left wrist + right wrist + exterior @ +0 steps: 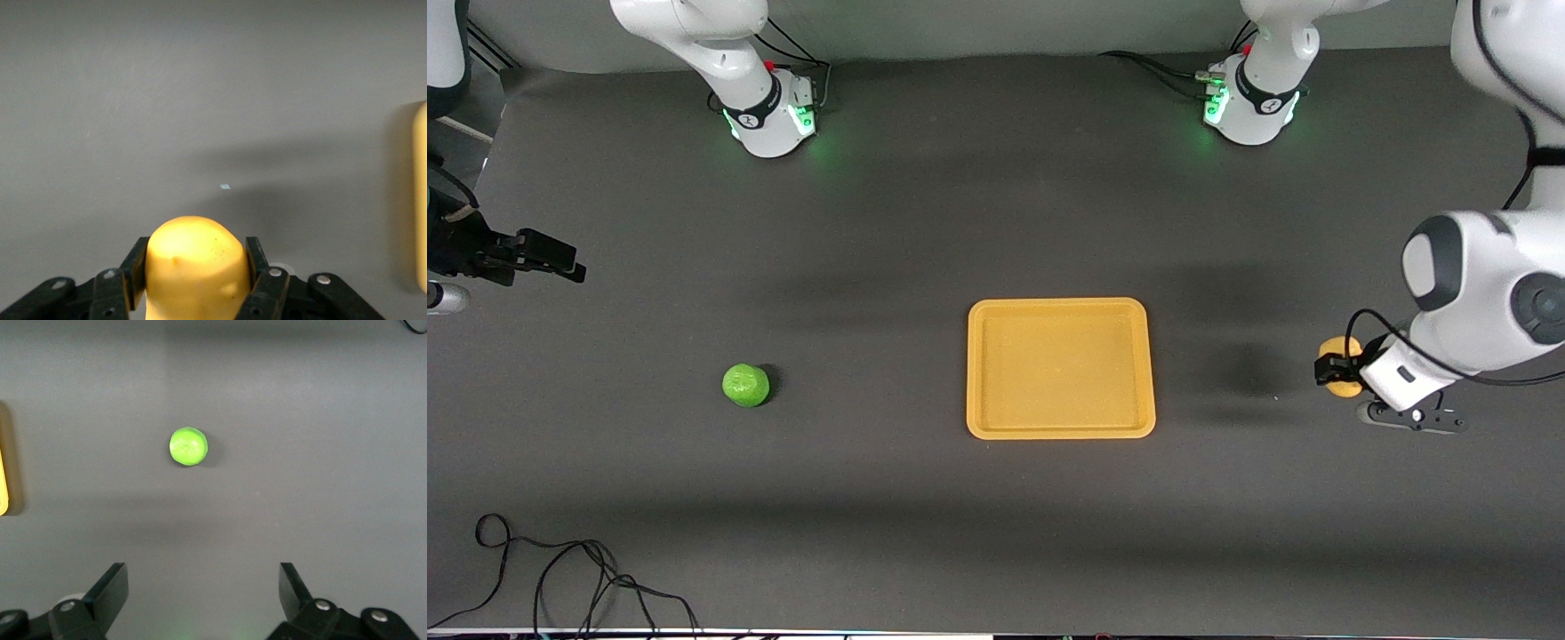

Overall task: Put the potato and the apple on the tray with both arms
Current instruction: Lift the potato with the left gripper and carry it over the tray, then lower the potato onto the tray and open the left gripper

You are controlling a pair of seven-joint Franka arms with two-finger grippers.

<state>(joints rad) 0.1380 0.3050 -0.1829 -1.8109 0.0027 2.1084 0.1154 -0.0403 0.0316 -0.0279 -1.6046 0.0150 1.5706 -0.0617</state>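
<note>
The yellow potato (pixel 1343 364) is clamped between the fingers of my left gripper (pixel 1332 368), well above the table and apart from the tray, toward the left arm's end. In the left wrist view the potato (pixel 193 263) fills the left gripper (pixel 195 252). The orange-yellow tray (pixel 1060 428) lies mid-table with nothing on it. Its edge shows in the left wrist view (pixel 420 207) and the right wrist view (pixel 3 480). The green apple (pixel 745 385) sits on the table toward the right arm's end. My right gripper (pixel 569 265) is open and empty, apart from the apple (pixel 188 446); it also shows in the right wrist view (pixel 203 580).
The two arm bases (pixel 774 111) (pixel 1249 102) stand along the table's far edge. A loose black cable (pixel 560 569) lies at the near corner toward the right arm's end. The table is dark grey.
</note>
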